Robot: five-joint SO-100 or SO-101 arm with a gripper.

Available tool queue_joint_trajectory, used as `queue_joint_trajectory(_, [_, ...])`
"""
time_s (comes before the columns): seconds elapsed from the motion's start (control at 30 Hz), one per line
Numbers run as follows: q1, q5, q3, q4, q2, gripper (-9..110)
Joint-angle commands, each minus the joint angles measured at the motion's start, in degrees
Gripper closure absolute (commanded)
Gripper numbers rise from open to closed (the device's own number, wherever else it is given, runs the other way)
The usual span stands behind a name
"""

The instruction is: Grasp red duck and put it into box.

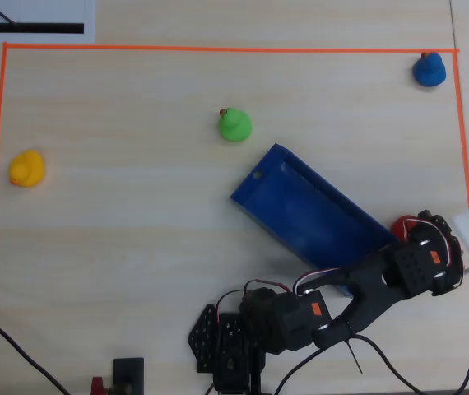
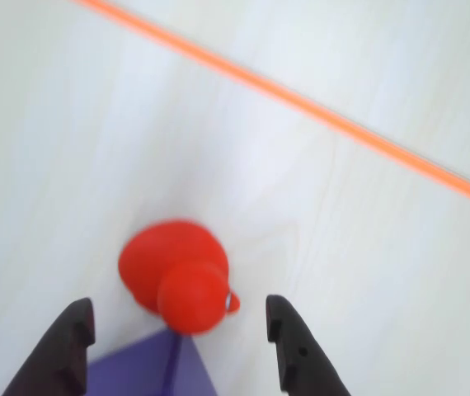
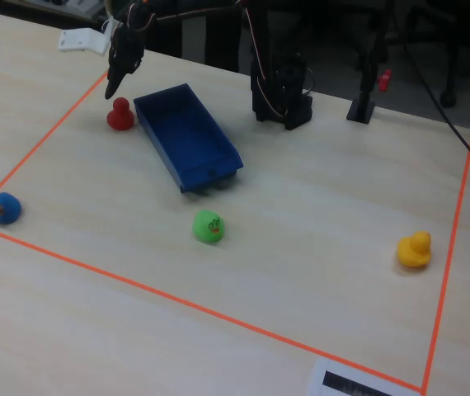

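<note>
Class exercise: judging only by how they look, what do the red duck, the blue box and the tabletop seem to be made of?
Red duck: probably smooth plastic or rubber; evenly coloured, slightly glossy, rounded moulded shape.
Blue box: likely rigid plastic; uniform colour, thin straight walls, faint sheen. It could be 3D-printed, but that cannot be told.
Tabletop: pale wood or wood-look laminate; fine grain lines, matte finish.

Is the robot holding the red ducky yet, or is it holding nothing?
Nothing yet. The gripper has its jaws open above the red duck, which sits on the table beside the box.
</note>
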Motion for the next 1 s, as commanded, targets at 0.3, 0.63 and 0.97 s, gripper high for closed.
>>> queue_joint_trajectory(0.3, [-0.44,-2.20,-2.99,8.96,2.02,73])
queue_joint_trajectory(0.63, [-1.49,-1.67,-8.70,8.70,-4.66,72])
queue_joint_trajectory(0.97, [-0.35,-2.20,-13.62,8.79,-11.07,72])
